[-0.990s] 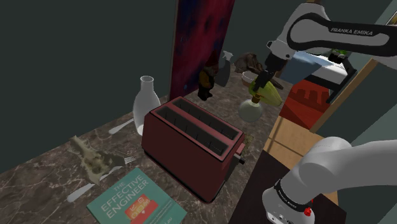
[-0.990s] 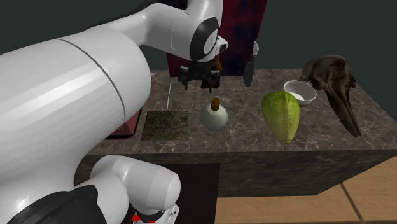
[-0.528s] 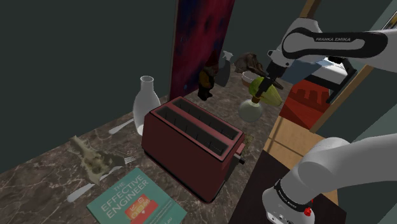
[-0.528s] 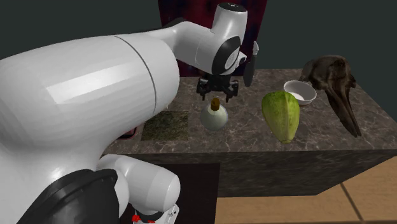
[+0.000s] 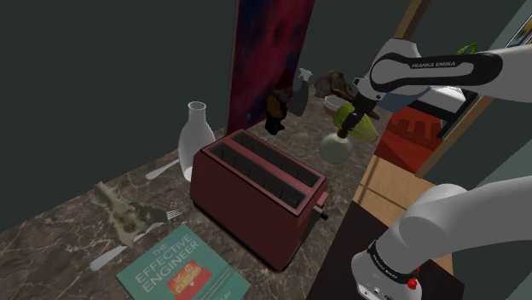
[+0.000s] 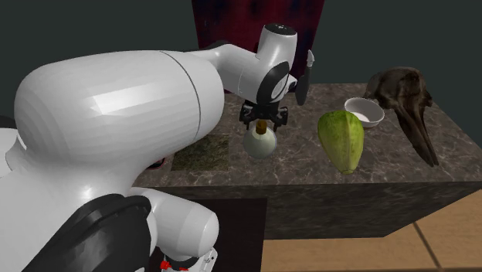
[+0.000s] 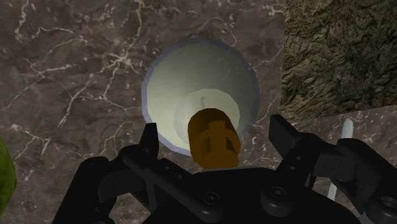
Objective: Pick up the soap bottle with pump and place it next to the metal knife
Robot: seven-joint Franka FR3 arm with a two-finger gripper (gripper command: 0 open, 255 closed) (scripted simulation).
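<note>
The soap bottle (image 5: 337, 147) (image 6: 259, 144) (image 7: 191, 89) is round and pale with a brown pump top (image 7: 214, 137). It stands upright on the dark marble counter (image 6: 309, 166), near the front edge. My gripper (image 5: 349, 122) (image 6: 263, 120) (image 7: 216, 130) hangs straight above it, open. One finger is on each side of the pump top, and neither touches it. Silvery cutlery (image 5: 159, 170) (image 5: 109, 255) lies at the far end of the counter, at the shoulder view's left; which piece is the knife I cannot tell.
A dark red toaster (image 5: 256, 192), a glass vase (image 5: 196, 141) and a teal book (image 5: 179, 273) stand between the bottle and the cutlery. A green papaya (image 6: 341, 139), white bowl (image 6: 364, 112) and brown skull (image 6: 405, 100) lie beside the bottle, with a dark mat (image 6: 201, 152) on its other side.
The arm has swung over the bottle and come down, so the fingers now straddle the pump top. They stayed open throughout. The bottle has not moved.
</note>
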